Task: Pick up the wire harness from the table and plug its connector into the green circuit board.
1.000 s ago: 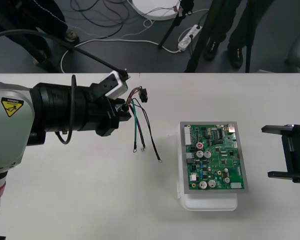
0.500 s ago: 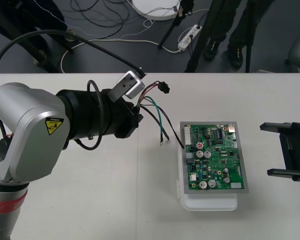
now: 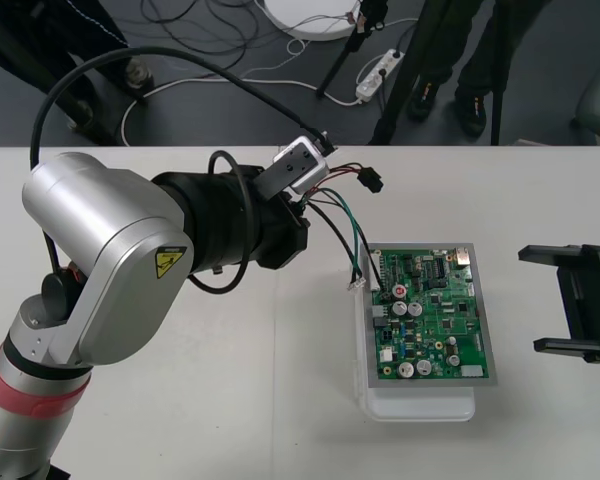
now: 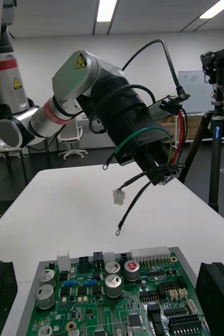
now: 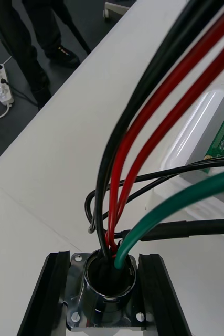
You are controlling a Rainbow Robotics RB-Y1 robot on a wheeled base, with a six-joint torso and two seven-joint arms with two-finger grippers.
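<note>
In the left wrist view the round metal socket [image 5: 109, 286] of the wire harness [image 3: 342, 215] is seen clamped between the left gripper's [image 5: 105, 299] black fingers [image 5: 56, 294], with red, black and green wires rising from it. That grip is hidden in the front view, where the small black plug [image 3: 372, 183] is shown in the air just beyond the green circuit board's [image 3: 435, 320] far-left corner, not plugged in. The right gripper [image 3: 545, 300] is held open at the table's [image 3: 180, 420] right edge. A yellow warning triangle [image 3: 170, 262] is carried on the left arm; no writing can be read.
</note>
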